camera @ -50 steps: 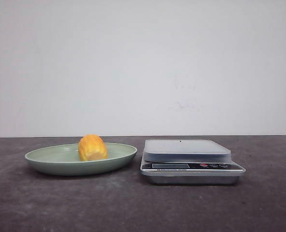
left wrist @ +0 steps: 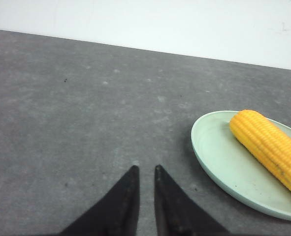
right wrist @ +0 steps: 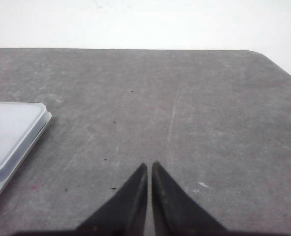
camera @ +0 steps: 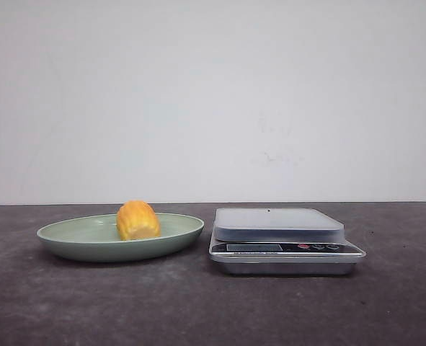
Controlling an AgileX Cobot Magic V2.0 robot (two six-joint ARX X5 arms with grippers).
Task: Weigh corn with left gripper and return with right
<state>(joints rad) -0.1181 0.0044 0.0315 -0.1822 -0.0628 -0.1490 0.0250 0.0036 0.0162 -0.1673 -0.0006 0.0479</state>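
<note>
Nothing has shifted since the earlier frame: the corn lies in the pale green plate beside the kitchen scale. The left gripper and right gripper hover nearly closed, empty, above the table.

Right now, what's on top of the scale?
Nothing: the scale platform is bare. The corn lies in the green plate beside it. The plate surface under the corn is hidden.

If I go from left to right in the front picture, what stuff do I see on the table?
Plate → corn, lying in the plate → scale.
</note>
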